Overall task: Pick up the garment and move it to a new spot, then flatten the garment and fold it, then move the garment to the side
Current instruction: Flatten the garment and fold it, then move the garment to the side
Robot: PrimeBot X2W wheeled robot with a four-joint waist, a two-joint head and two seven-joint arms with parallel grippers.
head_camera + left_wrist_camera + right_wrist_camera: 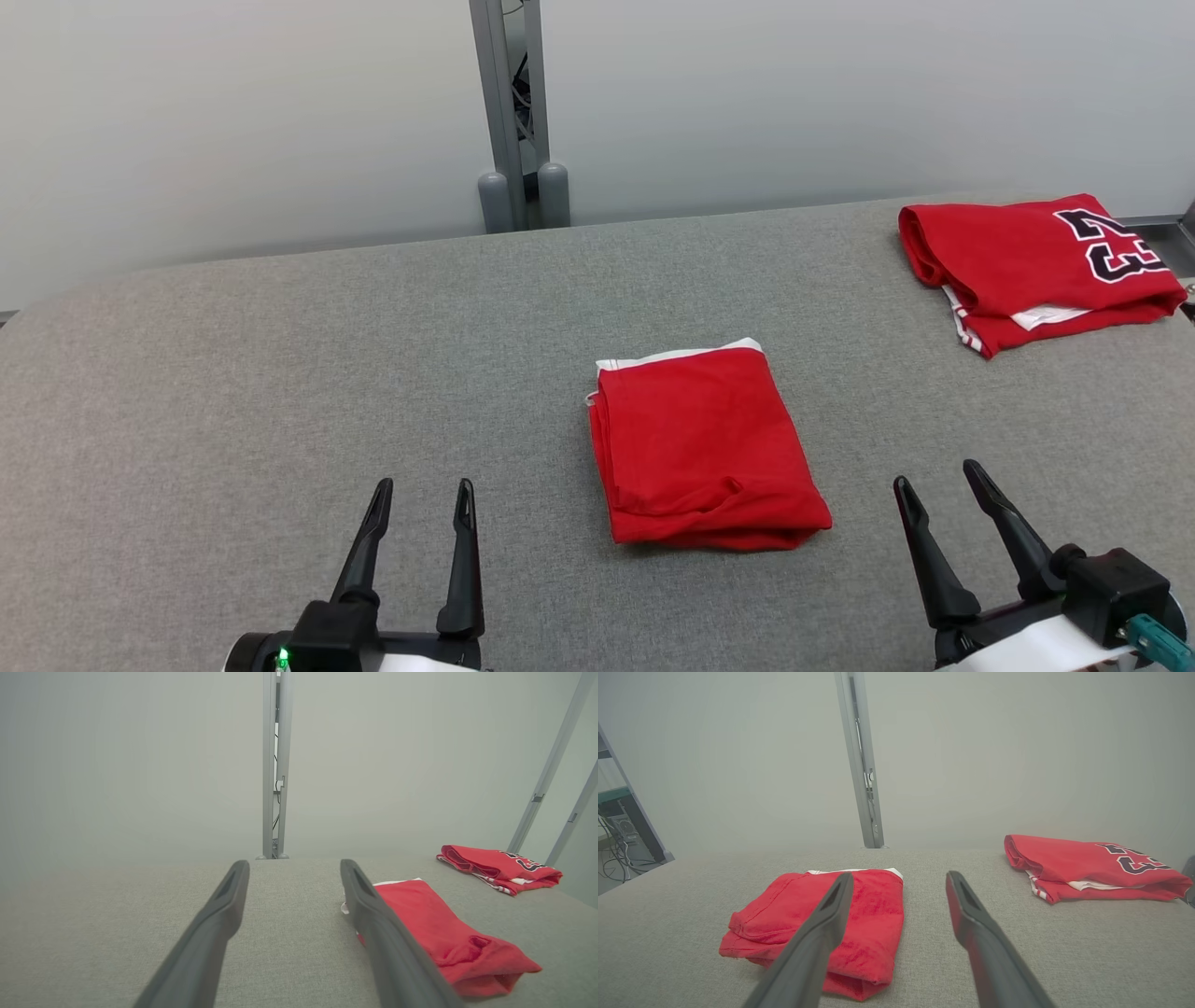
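A red garment (705, 448) lies folded into a compact rectangle in the middle of the grey table (280, 373), a white edge showing at its far side. It also appears in the left wrist view as the folded garment (444, 933) and in the right wrist view (873, 914). My left gripper (423, 489) hovers open at the lower left, well apart from the cloth. My right gripper (936, 472) stands open at the lower right, also apart from it. Nothing sits between either pair of fingers.
A second red folded jersey (1032, 266) with dark numerals rests at the table's far right corner, also seen as the jersey (1092, 868). A grey metal post (512, 112) rises behind the table's far edge against a pale wall. Shelving with cables (621, 835) stands off to one side.
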